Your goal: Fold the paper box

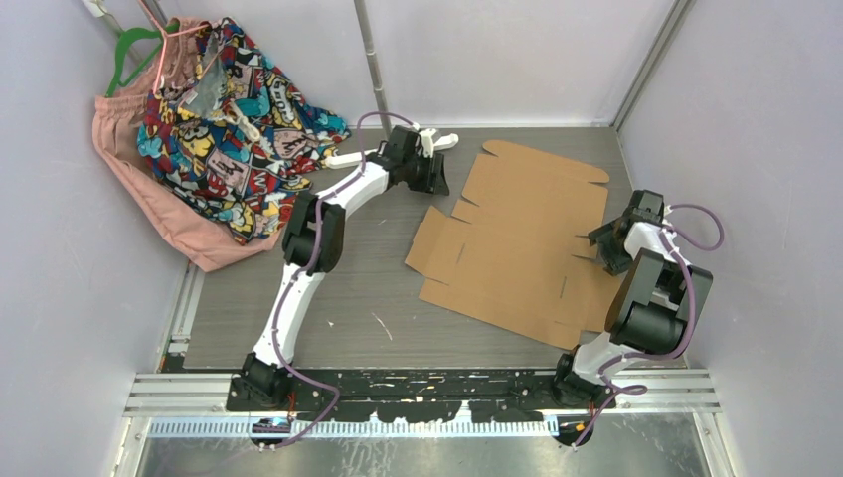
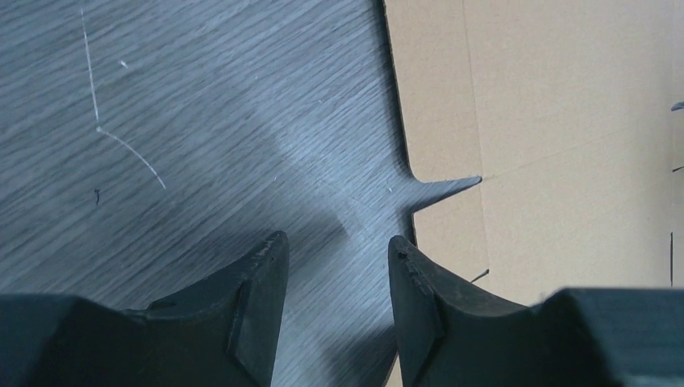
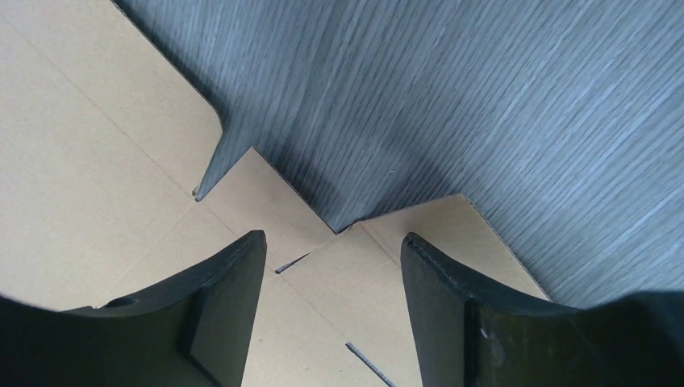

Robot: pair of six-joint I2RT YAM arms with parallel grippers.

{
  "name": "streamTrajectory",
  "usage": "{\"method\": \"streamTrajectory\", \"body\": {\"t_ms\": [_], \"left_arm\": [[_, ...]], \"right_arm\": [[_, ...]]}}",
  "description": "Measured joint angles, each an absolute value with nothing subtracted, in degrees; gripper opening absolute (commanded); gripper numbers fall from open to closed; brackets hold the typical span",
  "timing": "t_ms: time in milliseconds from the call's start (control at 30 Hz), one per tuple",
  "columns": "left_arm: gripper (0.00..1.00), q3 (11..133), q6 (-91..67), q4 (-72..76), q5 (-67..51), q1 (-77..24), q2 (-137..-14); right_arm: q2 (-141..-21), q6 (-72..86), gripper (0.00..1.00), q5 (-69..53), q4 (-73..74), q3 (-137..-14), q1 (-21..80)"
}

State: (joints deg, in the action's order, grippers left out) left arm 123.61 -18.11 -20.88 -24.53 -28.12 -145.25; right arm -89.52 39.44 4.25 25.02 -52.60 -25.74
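paper box: unfolded, flat on table, right of centre | left gripper: jaws apart, empty, just beside box's far-left edge | right gripper: jaws apart, empty, above box's right edge

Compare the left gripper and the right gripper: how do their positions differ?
The left gripper is above bare table beside the cardboard; the right gripper is above the cardboard's flaps. The left arm is stretched far out; the right arm is bent close in. Both are open and empty.
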Motion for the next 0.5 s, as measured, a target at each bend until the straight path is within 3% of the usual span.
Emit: {"method": "streamTrajectory", "body": {"t_ms": [500], "left_arm": [[0.47,125.25,-19.05,-17.96,-27.90,-30.74,-147.41]], "right_arm": [[-90.06,39.64,0.61,2.90,22.61,-51.53,-25.15]]}}
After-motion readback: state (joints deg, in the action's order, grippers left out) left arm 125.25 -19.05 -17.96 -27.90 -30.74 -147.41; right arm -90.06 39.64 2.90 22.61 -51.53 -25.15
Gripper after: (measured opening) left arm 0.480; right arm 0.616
